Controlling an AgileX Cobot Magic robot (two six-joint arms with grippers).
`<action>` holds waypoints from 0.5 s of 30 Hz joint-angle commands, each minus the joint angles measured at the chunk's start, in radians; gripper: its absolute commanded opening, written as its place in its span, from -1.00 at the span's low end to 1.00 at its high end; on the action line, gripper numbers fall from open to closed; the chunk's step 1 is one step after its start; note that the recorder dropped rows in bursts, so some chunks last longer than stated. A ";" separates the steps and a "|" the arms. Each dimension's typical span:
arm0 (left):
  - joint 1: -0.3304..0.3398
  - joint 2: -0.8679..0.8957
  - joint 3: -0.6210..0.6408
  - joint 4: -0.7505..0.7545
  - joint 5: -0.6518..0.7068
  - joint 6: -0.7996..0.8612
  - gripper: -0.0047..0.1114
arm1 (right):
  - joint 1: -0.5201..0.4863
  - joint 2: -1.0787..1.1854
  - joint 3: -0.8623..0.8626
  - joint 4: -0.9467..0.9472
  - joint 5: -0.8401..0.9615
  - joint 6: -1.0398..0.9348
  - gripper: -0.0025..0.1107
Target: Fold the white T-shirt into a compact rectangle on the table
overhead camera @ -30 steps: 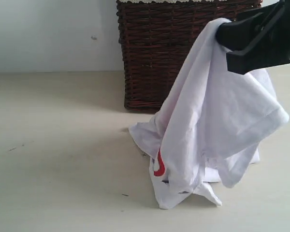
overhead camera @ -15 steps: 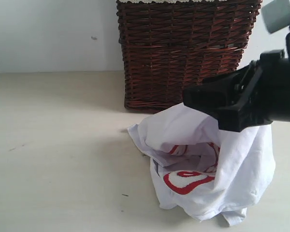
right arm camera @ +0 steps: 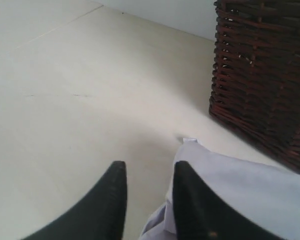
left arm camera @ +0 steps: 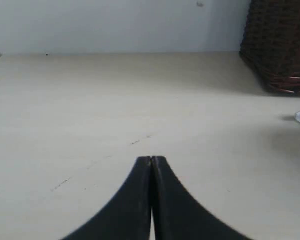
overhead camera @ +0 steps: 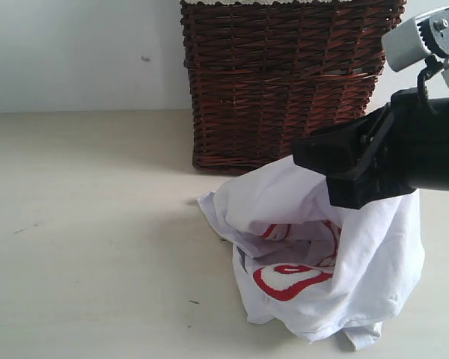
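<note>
The left gripper (left arm camera: 151,159), pressed together, hung low over the bare table (left arm camera: 90,100). The white T-shirt (overhead camera: 359,254) lay crumpled just before the wicker basket (overhead camera: 284,82) at the table's back edge. The right gripper (right arm camera: 150,166) was spread over it, pinching nothing.

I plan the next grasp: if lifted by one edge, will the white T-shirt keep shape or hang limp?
Probably limp: the white T-shirt lies crumpled in soft folds on the table. It looks thin, so likely light. Pushed, it would probably bunch, not slide.
</note>
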 commanded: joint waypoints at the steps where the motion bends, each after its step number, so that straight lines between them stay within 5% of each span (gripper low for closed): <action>1: 0.004 -0.004 0.000 0.003 -0.006 0.001 -0.92 | 0.000 -0.021 0.005 0.004 0.032 -0.074 -0.96; 15: 0.004 -0.004 0.000 -0.038 -0.498 -0.003 -0.92 | 0.000 -0.030 0.005 0.004 0.083 -0.077 -0.96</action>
